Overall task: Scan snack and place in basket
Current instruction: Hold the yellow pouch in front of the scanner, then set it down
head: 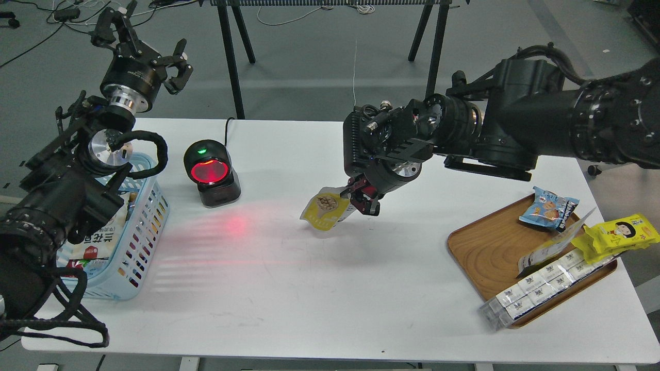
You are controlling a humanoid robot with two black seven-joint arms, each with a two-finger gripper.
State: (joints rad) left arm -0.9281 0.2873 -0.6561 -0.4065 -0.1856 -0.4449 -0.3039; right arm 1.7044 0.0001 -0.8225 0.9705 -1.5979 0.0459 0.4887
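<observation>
My right gripper is shut on the top edge of the snack, a small yellow-and-white pouch with a round picture of tan nuts. The pouch hangs tilted a little above the middle of the white table, right of the scanner, whose red window glows and casts a red patch on the table. The light blue basket stands at the table's left edge with packets inside, partly hidden by my left arm. My left gripper is open and empty, raised high beyond the table's back left corner.
A brown wooden tray at the right holds a blue cookie packet, a yellow packet with a cartoon face, a silver pouch and a long clear box of small packs. The scanner's cable runs off the back edge.
</observation>
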